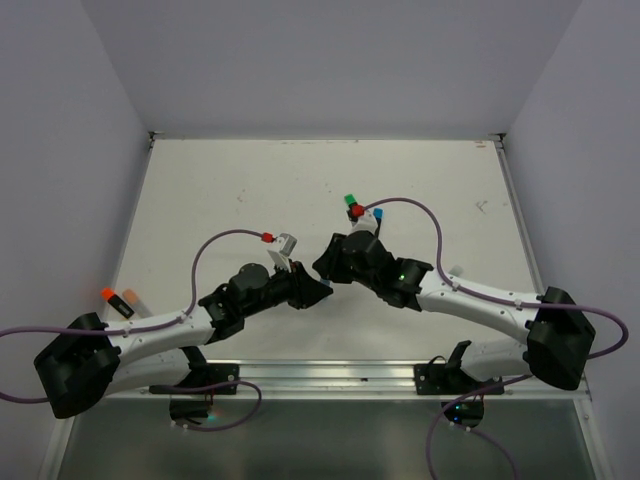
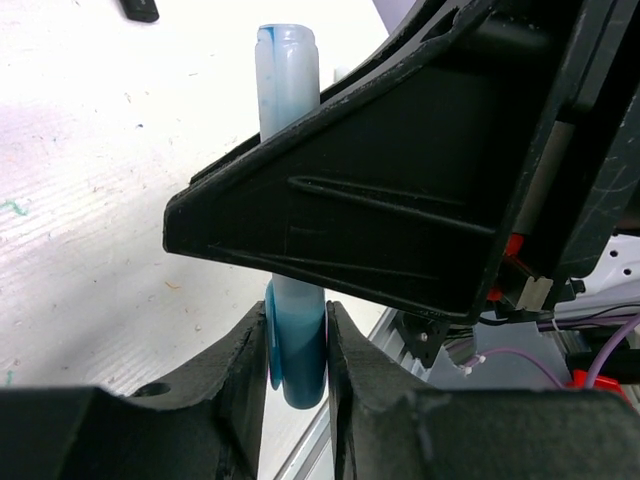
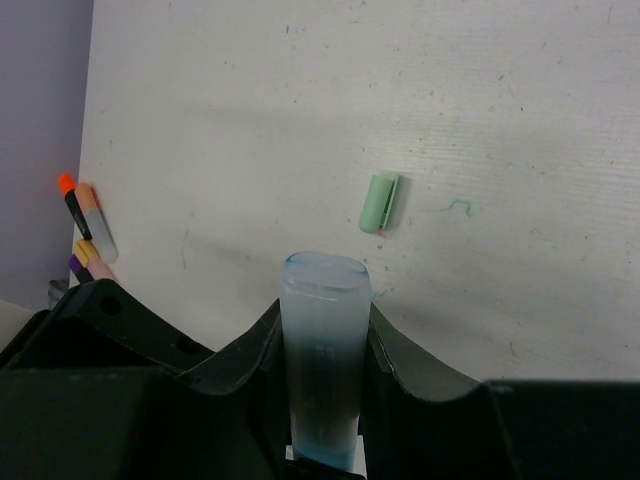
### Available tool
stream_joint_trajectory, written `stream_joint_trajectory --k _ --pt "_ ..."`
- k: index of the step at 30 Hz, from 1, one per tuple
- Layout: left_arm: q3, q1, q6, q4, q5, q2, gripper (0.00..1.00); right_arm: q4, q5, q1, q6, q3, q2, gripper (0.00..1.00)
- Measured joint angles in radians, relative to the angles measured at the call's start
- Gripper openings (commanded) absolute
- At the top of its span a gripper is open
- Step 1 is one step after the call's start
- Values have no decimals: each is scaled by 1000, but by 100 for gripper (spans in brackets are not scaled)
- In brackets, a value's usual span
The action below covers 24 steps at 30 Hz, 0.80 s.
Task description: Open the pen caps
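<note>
Both hands clamped on one light-blue marker [image 2: 288, 90].
The left hand [image 2: 297, 345] pinches the marker's darker blue end, fingers closed tight on it; the right hand [image 3: 322, 345] grips the pale barrel likewise. A mint cap [image 3: 379, 203] lies loose on the bench [image 3: 250, 120] ahead of the right hand, slightly to its right.
</note>
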Motion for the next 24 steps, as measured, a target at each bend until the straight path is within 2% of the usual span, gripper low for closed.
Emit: stream_joint_trajectory --k 3,6,8,9,10,18,24 --pt "0 0 3 -2 0 0 33 -3 2 0 0 0 -3 0" --pt "0 0 2 0 1 0 24 -5 4 0 0 0 -8 0" --pt "1 0 2 3 2 0 22 -8 5 0 0 0 -11 0" --pt "1 0 1 5 2 0 19 -8 5 0 0 0 -13 0" --pt "1 0 0 6 2 0 1 -8 5 0 0 0 -14 0" --pt "1 -5 0 45 14 8 0 -30 43 4 3 -1 -48 0" --pt "-14 -13 0 164 16 -21 0 -52 52 -23 5 -1 -149 0"
